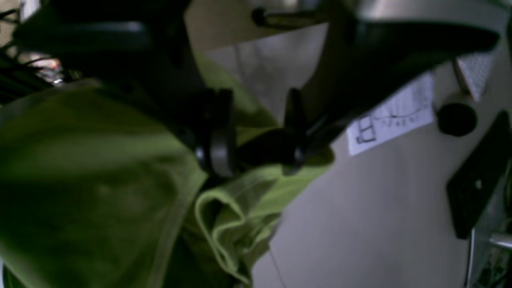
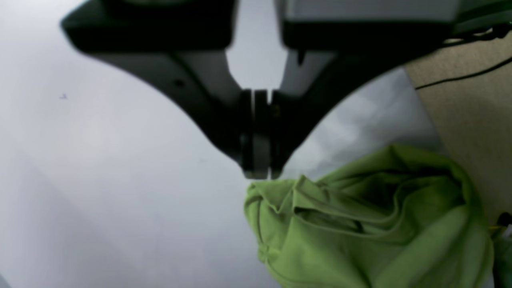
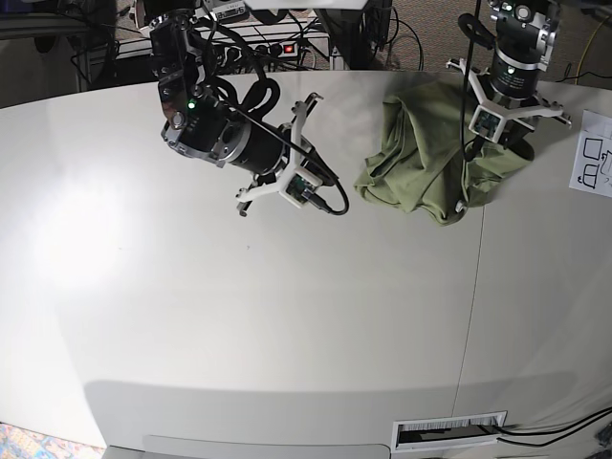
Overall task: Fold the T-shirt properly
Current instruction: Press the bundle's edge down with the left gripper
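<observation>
The T-shirt (image 3: 426,158) is lying crumpled in a loose heap at the far edge of the surface (image 3: 239,325), not yet spread flat, so folding has evidently not begun. The left end effector (image 1: 260,138) is hovering directly over the T-shirt's far side with its jaws standing apart and green cloth bunched just beneath them; no fabric is visibly pinched, which suggests a grasp being prepared or given up. The right end effector (image 2: 260,164) is hanging beside the T-shirt's near hem, jaws pressed together on nothing, tips high above bare table, probably waiting for its turn. A printed paper sheet (image 3: 593,153) is lying to the right of the T-shirt.
</observation>
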Action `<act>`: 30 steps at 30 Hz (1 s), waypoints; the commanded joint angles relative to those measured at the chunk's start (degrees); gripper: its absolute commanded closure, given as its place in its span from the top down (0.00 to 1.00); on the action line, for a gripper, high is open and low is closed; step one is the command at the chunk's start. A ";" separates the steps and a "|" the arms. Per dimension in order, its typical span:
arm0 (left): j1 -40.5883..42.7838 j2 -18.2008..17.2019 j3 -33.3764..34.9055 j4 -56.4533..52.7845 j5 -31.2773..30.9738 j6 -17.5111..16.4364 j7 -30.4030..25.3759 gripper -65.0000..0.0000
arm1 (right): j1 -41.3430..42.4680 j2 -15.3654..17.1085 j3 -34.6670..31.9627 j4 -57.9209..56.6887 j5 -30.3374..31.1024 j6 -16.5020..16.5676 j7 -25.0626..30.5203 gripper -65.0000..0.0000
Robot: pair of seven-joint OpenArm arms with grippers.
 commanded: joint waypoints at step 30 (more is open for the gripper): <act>-4.24 -11.28 -0.07 -4.74 -2.32 -9.77 -7.13 0.12 | 0.63 -0.02 0.11 1.03 1.14 0.06 1.84 0.00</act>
